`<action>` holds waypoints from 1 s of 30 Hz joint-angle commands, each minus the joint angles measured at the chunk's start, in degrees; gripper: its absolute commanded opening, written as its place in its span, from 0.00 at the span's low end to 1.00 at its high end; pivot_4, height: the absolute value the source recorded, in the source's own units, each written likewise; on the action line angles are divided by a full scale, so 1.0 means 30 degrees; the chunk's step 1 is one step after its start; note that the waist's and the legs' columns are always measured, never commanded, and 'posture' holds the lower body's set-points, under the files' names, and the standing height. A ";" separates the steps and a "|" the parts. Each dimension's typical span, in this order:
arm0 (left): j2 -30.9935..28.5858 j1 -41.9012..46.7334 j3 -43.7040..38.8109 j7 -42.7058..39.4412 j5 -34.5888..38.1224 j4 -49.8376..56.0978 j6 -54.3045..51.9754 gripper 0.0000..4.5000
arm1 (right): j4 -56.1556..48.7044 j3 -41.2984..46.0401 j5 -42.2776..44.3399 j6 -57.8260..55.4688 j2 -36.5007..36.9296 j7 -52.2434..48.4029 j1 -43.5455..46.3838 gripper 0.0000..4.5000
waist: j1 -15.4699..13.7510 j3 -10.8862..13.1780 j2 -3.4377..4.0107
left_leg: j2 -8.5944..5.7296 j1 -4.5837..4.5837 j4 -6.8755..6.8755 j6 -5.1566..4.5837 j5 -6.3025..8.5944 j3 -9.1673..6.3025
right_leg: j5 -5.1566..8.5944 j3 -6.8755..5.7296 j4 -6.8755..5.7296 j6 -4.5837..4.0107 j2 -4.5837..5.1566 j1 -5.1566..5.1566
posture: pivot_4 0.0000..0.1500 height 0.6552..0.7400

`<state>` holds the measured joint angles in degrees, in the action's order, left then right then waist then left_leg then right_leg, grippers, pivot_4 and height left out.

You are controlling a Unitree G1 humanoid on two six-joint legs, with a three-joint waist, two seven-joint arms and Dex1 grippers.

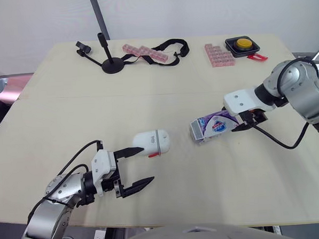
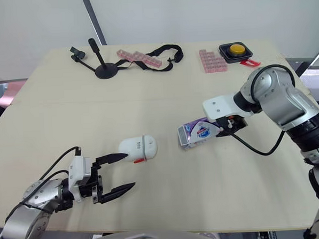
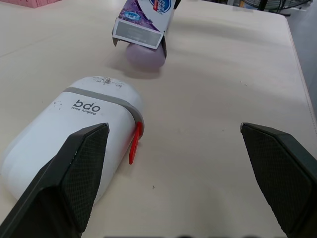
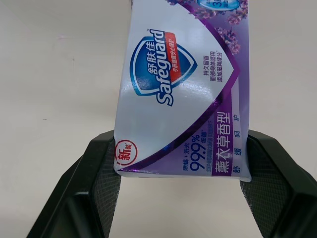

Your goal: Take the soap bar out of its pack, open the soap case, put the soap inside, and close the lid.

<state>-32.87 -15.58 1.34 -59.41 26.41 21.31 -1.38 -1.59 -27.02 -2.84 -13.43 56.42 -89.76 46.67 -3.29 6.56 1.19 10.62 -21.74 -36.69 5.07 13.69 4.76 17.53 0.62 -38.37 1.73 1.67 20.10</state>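
A purple Safeguard soap pack (image 1: 212, 126) is held up over the table, right of centre, its open end facing the soap case. My right gripper (image 1: 244, 121) is shut on the pack's far end, with the pack (image 4: 183, 89) between its fingers (image 4: 99, 183). A lavender soap bar (image 3: 144, 55) shows just under the pack's open mouth. The white oval soap case (image 1: 151, 143) with a grey band and red latch lies closed near the table's middle. My left gripper (image 1: 135, 166) stands open just left of the case (image 3: 74, 134), one finger beside it, nothing held.
Along the table's back edge stand a black clip stand (image 1: 111, 63), pink pill boxes (image 1: 145, 53) with a black strap (image 1: 171, 45), another pink box (image 1: 218, 55) and a yellow button (image 1: 243, 43). The table's front edge (image 1: 208, 224) runs close below my left gripper.
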 commanded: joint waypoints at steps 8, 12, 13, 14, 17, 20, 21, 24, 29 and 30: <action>-0.0077 -0.0140 0.0036 0.0028 0.0143 0.0700 0.0175 1.00 | 0.1373 0.1387 0.0655 0.1563 0.1380 -0.0828 -0.0629 0.74 | -0.0058 0.0000 -0.0001 | 0.0007 0.0005 0.0000 0.0009 0.0007 0.0033 | 0.0000 0.0051 0.0000 0.0000 -0.0014 0.0001 | 1.00 1.00; -0.0239 -0.0149 -0.0162 -0.0295 0.0195 0.0378 0.0374 1.00 | 0.2864 0.3204 0.1724 0.2316 0.2798 -0.0520 -0.2434 0.74 | -0.0294 0.0000 -0.0004 | 0.0007 -0.0007 -0.0001 0.0021 0.0015 0.0067 | 0.0000 0.0090 0.0015 0.0000 -0.0014 -0.0006 | 1.00 1.00; -0.0264 -0.0130 -0.0199 -0.0377 0.0191 0.0278 0.0420 1.00 | 0.3230 0.4136 0.2487 0.2418 0.3081 -0.0409 -0.3295 0.74 | -0.0352 0.0000 -0.0005 | 0.0007 -0.0007 -0.0002 0.0022 0.0016 0.0075 | 0.0000 0.0105 0.0023 0.0000 -0.0015 -0.0010 | 1.00 1.00; -0.0273 -0.0121 -0.0222 -0.0451 0.0174 0.0181 0.0486 1.00 | 0.3425 0.4760 0.3038 0.2479 0.3227 -0.0347 -0.3876 0.74 | -0.0387 -0.0002 -0.0008 | 0.0007 -0.0009 -0.0002 0.0022 0.0017 0.0098 | 0.0000 0.0126 0.0027 0.0001 -0.0016 -0.0009 | 1.00 1.00; -0.0212 -0.0229 -0.0203 -0.0750 0.0022 -0.0258 0.0936 1.00 | 0.4340 0.7049 0.4316 0.2976 0.3410 0.0474 -0.6076 0.74 | -0.0412 -0.0003 -0.0013 | 0.0013 -0.0070 0.0000 0.0022 0.0020 0.0123 | 0.0001 0.0152 0.0054 0.0003 -0.0017 -0.0016 | 1.00 1.00; -0.0192 -0.0121 -0.0160 -0.1032 -0.0074 -0.0680 0.1295 1.00 | 0.6009 1.0904 0.6286 0.3379 0.1821 0.3065 -0.8870 0.74 | -0.0391 -0.0010 -0.0027 | 0.0027 -0.0080 0.0008 0.0025 0.0022 0.0138 | 0.0005 0.0166 0.0115 0.0009 -0.0017 -0.0022 | 1.00 1.00; -0.0187 -0.0075 -0.0159 -0.1095 -0.0082 -0.0790 0.1380 1.00 | 0.6308 1.1793 0.6457 0.3820 0.1345 0.3899 -0.9640 0.74 | -0.0396 -0.0013 -0.0031 | 0.0032 -0.0071 0.0006 0.0026 0.0023 0.0146 | 0.0005 0.0171 0.0107 0.0009 -0.0019 -0.0021 | 1.00 1.00; -0.0192 0.0028 -0.0197 -0.1233 -0.0059 -0.1052 0.1581 1.00 | 0.6254 1.3582 0.6941 0.3854 0.0063 0.5847 -1.1217 0.74 | -0.0388 -0.0020 -0.0022 | 0.0031 -0.0068 0.0003 0.0027 0.0022 0.0154 | 0.0005 0.0176 0.0094 0.0010 -0.0027 -0.0015 | 1.00 1.00; -0.0273 0.0143 -0.0385 -0.1371 0.0314 -0.0899 0.1494 1.00 | 0.6031 1.6421 0.7573 0.3034 -0.3339 1.1198 -1.3729 0.74 | -0.0408 -0.0025 -0.0027 | 0.0043 -0.0037 0.0004 0.0029 0.0022 0.0156 | 0.0014 0.0174 0.0087 0.0024 -0.0033 -0.0025 | 1.00 1.00; -0.0297 0.0177 -0.0418 -0.1365 0.0391 -0.0820 0.1416 1.00 | 0.5976 1.6628 0.7564 0.2890 -0.3653 1.1756 -1.3916 0.74 | -0.0417 -0.0026 -0.0024 | 0.0041 -0.0039 0.0007 0.0029 0.0021 0.0157 | 0.0014 0.0174 0.0090 0.0026 -0.0032 -0.0026 | 1.00 1.00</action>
<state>-33.12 -15.37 1.15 -63.19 26.39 17.42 2.56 17.47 19.00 18.54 -3.69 46.44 -60.05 5.83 -4.54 6.49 1.12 10.74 -21.85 -36.67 5.16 13.75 5.23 17.58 1.14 -38.10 1.81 1.58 20.02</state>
